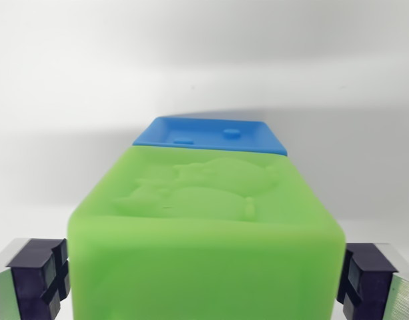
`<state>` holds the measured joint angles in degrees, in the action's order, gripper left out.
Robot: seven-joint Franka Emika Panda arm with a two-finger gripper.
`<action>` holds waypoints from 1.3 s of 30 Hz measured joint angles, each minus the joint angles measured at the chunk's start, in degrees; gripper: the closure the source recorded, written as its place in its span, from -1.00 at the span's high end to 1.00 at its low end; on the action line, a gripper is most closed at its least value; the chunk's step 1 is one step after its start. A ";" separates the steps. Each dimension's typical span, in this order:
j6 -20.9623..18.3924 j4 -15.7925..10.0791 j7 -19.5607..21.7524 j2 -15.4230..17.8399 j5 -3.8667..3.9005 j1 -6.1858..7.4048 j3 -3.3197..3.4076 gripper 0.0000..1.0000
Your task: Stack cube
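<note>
Gripper (pixel 205 280) open around green cube (pixel 207 220), pads (pixel 41 277) left and right, cube resting on blue cube (pixel 211 135), probably just stacked.

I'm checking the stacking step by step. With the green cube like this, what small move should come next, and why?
Probably a short retreat up and away from the stacked cubes. The gripper is open around the green cube, and the blue one shows only beyond its far edge, so the green cube seems already stacked on it.
</note>
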<state>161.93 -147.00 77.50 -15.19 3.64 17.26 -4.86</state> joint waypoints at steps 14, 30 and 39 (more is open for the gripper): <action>-0.01 0.00 0.00 0.01 0.00 0.00 0.00 1.00; -3.48 -0.39 -0.68 4.10 -0.98 -0.13 -0.35 1.00; -7.46 -0.75 -1.49 8.61 -2.21 -0.14 -0.56 1.00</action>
<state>154.46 -147.75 76.01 -6.58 1.44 17.12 -5.41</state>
